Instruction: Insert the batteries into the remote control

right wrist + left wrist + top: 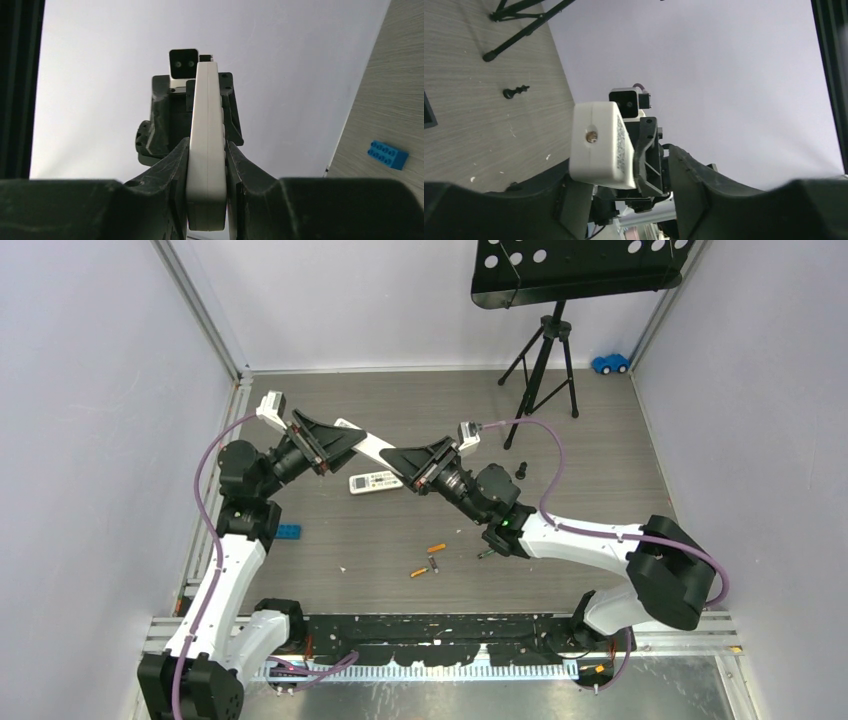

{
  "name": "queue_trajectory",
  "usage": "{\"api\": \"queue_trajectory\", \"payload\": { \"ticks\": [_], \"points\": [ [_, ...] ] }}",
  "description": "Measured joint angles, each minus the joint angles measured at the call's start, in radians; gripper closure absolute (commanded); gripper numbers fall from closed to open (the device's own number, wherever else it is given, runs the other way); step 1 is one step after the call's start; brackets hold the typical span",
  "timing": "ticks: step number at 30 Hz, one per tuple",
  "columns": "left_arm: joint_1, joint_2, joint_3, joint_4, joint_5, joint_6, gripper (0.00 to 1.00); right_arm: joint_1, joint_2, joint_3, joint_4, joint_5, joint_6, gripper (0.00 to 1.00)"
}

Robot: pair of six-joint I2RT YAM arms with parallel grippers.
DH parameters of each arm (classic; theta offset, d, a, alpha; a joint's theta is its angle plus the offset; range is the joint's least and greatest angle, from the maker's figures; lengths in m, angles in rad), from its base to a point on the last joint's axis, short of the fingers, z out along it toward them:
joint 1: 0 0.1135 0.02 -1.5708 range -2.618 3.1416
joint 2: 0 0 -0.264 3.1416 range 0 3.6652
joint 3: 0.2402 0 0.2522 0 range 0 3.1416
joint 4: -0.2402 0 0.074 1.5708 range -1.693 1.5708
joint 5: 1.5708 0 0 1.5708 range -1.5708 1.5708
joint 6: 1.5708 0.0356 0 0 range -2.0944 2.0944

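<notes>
Within the right tool, the remote control shows only its edge.

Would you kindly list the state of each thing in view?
Long slim white remote control: lifted off the table, between both grippers.
Right gripper: shut on it.
Left gripper: at its other end; grip unclear.
Small orange and dark batteries: loose on table, not loaded.
Shorter white remote: lying flat.
</notes>
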Motion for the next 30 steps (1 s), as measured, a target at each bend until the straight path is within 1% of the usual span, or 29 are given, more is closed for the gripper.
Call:
{"api": "queue_trajectory", "payload": {
  "ticks": [1, 4, 7, 9, 10, 11, 12, 14, 15, 17, 20, 21, 23, 24, 27, 29, 30],
  "points": [
    [-0.002, -0.001, -0.003, 0.003, -0.003, -0.007, 0.52, 0.0, 0.002, 0.0, 0.006, -0.003, 0.004, 0.91],
    [-0.006, -0.002, -0.011, 0.013, -0.013, -0.016, 0.64, 0.0, 0.002, 0.0, 0.026, -0.011, 0.017, 0.91],
    [-0.008, -0.002, -0.012, 0.018, -0.019, -0.019, 0.77, 0.0, 0.003, 0.007, 0.036, -0.018, 0.023, 0.88],
    [-0.008, -0.001, -0.012, 0.023, -0.021, -0.017, 0.89, 0.0, 0.003, 0.011, 0.036, -0.021, 0.025, 0.84],
    [-0.008, -0.001, -0.012, 0.027, -0.022, -0.016, 0.96, -0.001, 0.003, 0.011, 0.035, -0.023, 0.025, 0.79],
    [-0.008, -0.001, -0.012, 0.028, -0.022, -0.017, 1.0, -0.002, 0.003, 0.011, 0.035, -0.024, 0.025, 0.72],
    [-0.008, 0.001, -0.012, 0.031, -0.021, -0.016, 1.0, -0.002, 0.003, 0.011, 0.034, -0.025, 0.025, 0.63],
    [-0.008, 0.005, -0.012, 0.031, -0.02, -0.015, 1.0, -0.003, 0.002, 0.011, 0.028, -0.024, 0.024, 0.41],
    [-0.008, 0.007, -0.012, 0.032, -0.017, -0.011, 1.0, -0.003, 0.0, 0.011, 0.015, -0.025, 0.016, 0.37],
    [-0.011, 0.008, -0.012, 0.035, -0.01, -0.008, 1.0, -0.002, -0.001, 0.011, -0.021, -0.024, 0.007, 0.33],
    [-0.011, 0.007, -0.012, 0.03, -0.001, -0.005, 1.0, -0.002, -0.014, 0.011, -0.071, -0.021, -0.017, 0.33],
    [-0.011, 0.008, -0.012, 0.03, 0.002, -0.005, 1.0, -0.002, -0.022, 0.011, -0.085, -0.021, -0.025, 0.35],
    [-0.013, 0.007, -0.011, 0.03, 0.006, -0.007, 1.0, -0.003, -0.04, 0.011, -0.109, -0.021, -0.037, 0.42],
    [-0.013, 0.007, -0.01, 0.03, 0.01, -0.008, 1.0, -0.004, -0.045, 0.011, -0.113, -0.021, -0.041, 0.48],
    [-0.015, 0.007, -0.01, 0.023, 0.013, -0.008, 1.0, -0.007, -0.055, 0.011, -0.108, -0.026, -0.044, 0.69],
    [-0.015, 0.007, -0.01, 0.012, 0.013, -0.01, 1.0, -0.007, -0.06, 0.012, -0.1, -0.029, -0.047, 0.77],
    [-0.015, 0.007, -0.01, 0.01, 0.013, -0.022, 1.0, -0.007, -0.063, 0.012, -0.097, -0.03, -0.044, 0.79]
  ]
}}
